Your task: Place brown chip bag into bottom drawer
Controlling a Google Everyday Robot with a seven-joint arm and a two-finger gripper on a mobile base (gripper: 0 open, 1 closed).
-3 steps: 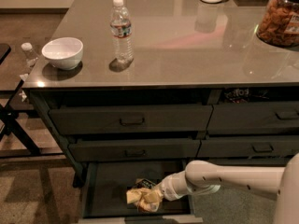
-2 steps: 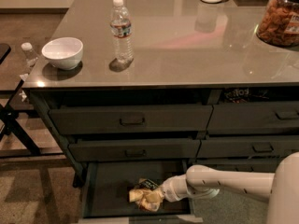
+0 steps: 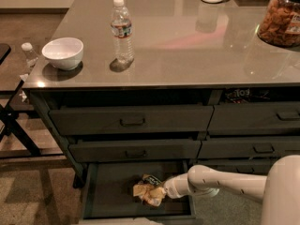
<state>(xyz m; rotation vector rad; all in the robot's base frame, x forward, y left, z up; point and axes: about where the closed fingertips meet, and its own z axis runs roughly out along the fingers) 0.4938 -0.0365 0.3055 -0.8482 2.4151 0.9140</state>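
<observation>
Where bag masks it — gripper inside bottom drawer.

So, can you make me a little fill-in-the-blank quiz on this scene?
The gripper reaches into the open ___ drawer of the left stack.
The chip bag lies there, right at the gripper; the ___ drawers above are shut.
On the counter, the bowl is ___.
Missing words: bottom, two, white.

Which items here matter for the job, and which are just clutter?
Job: brown chip bag; bottom drawer, open; gripper, at the bag in that drawer.
Clutter: white bowl, water bottle, snack jar, all on the countertop.
</observation>
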